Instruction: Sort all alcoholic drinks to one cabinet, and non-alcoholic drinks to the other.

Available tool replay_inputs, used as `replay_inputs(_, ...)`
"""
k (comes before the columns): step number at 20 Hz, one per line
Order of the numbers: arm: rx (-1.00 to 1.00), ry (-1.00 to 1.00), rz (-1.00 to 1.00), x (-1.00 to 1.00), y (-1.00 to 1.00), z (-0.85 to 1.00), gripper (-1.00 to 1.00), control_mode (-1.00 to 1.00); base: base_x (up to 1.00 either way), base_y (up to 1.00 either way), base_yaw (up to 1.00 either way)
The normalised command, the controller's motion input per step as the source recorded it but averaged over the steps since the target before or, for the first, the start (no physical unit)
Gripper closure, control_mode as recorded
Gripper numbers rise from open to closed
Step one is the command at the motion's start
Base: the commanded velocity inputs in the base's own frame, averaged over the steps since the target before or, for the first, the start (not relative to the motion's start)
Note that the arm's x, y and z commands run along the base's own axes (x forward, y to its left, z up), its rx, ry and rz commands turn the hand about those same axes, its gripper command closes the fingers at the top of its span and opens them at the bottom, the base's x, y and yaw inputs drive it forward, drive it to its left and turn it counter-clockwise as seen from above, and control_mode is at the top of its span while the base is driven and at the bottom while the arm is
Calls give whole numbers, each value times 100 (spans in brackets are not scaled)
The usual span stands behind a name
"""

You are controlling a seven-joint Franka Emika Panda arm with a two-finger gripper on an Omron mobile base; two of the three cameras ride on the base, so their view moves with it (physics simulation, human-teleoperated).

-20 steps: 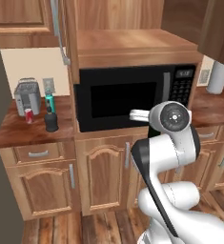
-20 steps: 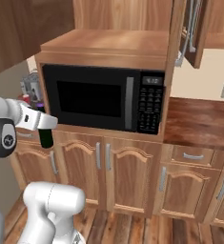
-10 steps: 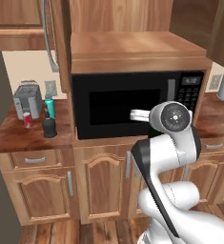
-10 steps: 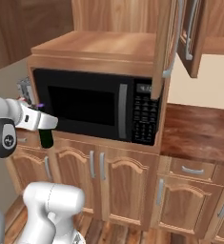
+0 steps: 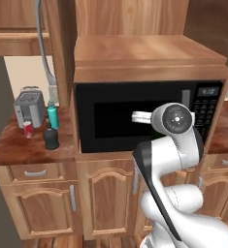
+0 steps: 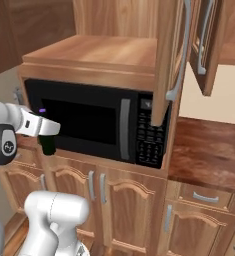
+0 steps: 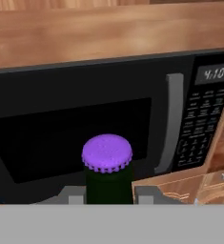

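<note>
Standing on the wooden counter (image 5: 18,150) at the left of the left base view are a red soda can (image 5: 28,129), a teal bottle (image 5: 53,116) and a squat black bottle (image 5: 51,138), beside a toaster (image 5: 29,107); a black microwave (image 5: 105,116) is filling the cabinet niche. In the right base view, the gripper (image 6: 45,131) is holding a dark-green bottle (image 6: 47,145) before the microwave, under an open upper cabinet door (image 6: 170,60). In the hand view, the fingers (image 7: 75,196) are pinching that bottle below its purple cap (image 7: 107,152).
</note>
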Motion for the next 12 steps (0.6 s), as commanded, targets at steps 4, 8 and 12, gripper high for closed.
replay_inputs(4, 0, 0, 0, 0, 0, 0, 100, 100, 48, -30, 7)
replay_inputs(8, 0, 0, 0, 0, 0, 0, 100, 100, 42, -27, 7)
replay_inputs(12, 0, 0, 0, 0, 0, 0, 100, 100, 5, -17, 7)
